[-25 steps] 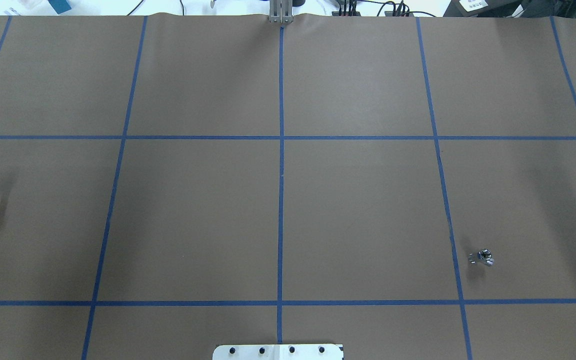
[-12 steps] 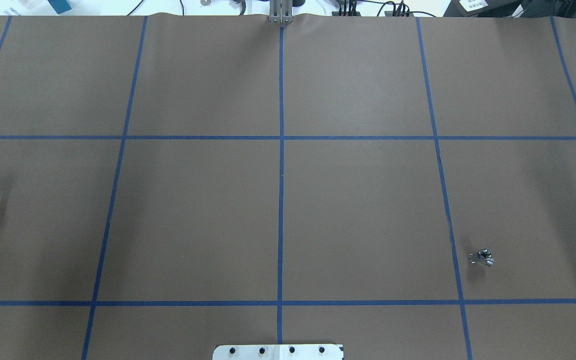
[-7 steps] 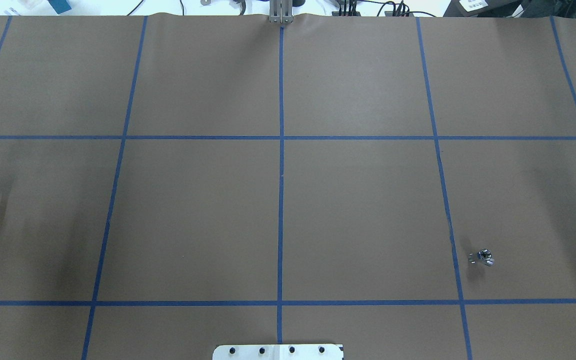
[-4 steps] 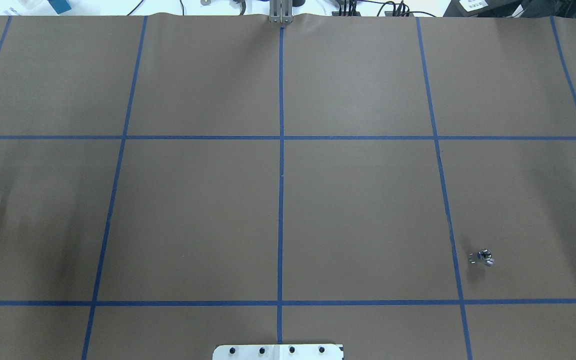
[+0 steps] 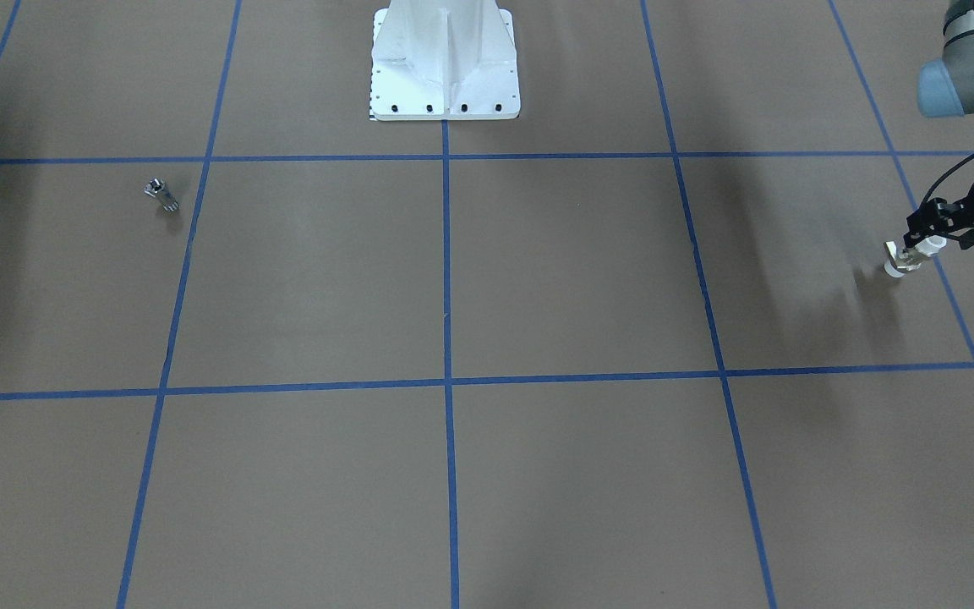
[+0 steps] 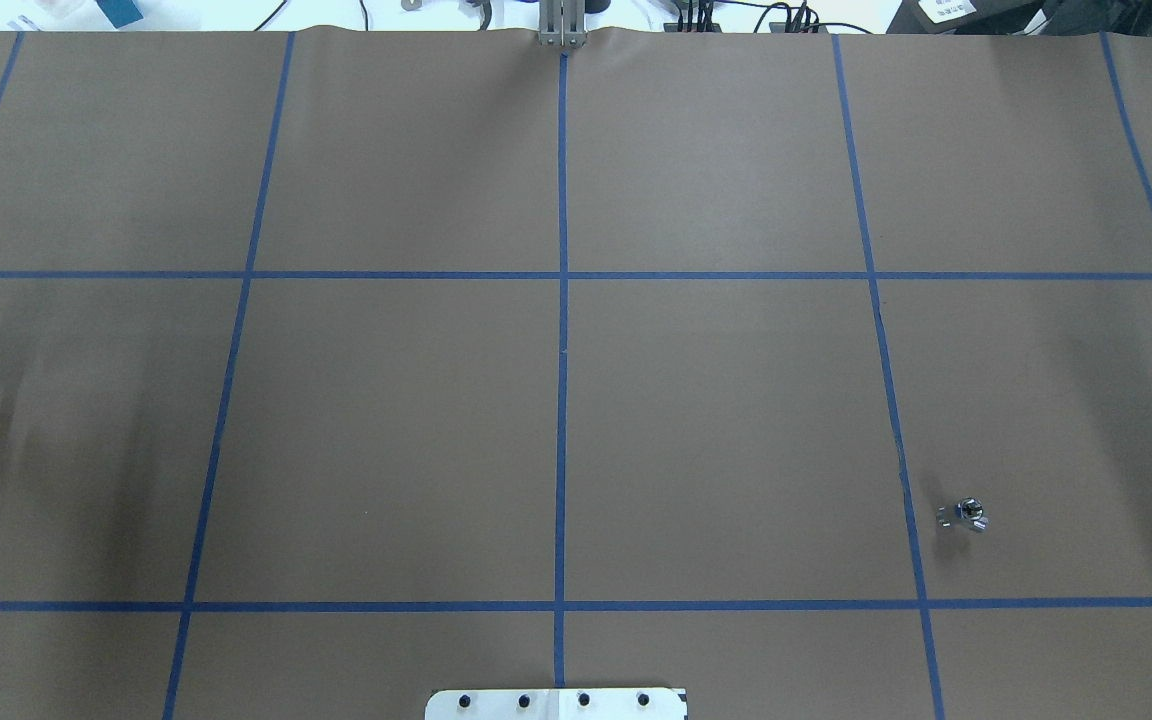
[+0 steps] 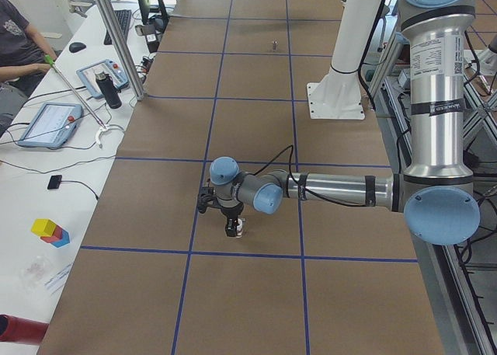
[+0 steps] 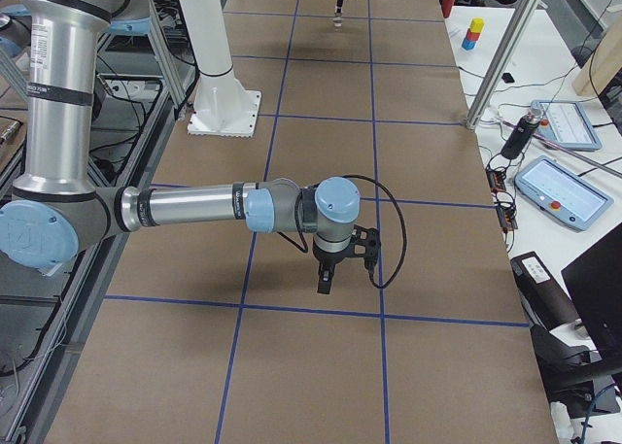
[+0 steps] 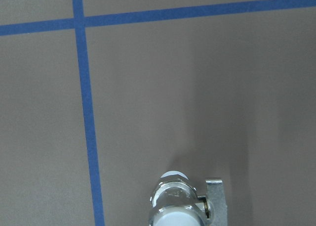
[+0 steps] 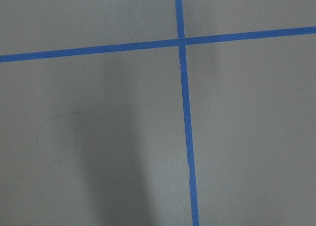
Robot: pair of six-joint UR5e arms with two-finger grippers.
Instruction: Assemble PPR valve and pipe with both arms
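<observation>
Beside table (image 7: 256, 293) near PPR valve (image 7: 238, 229): blocks (image 7: 50, 231).

Blue tape lines (image 6: 563, 275) cross the brown table (image 6: 386, 430) covering.

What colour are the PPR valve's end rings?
White; the PPR valve shows best in the left wrist view.

The PPR valve (image 9: 174, 195) is glossy metal with smooth white plastic; the table (image 6: 716, 400) is covered in matt paper.
</observation>
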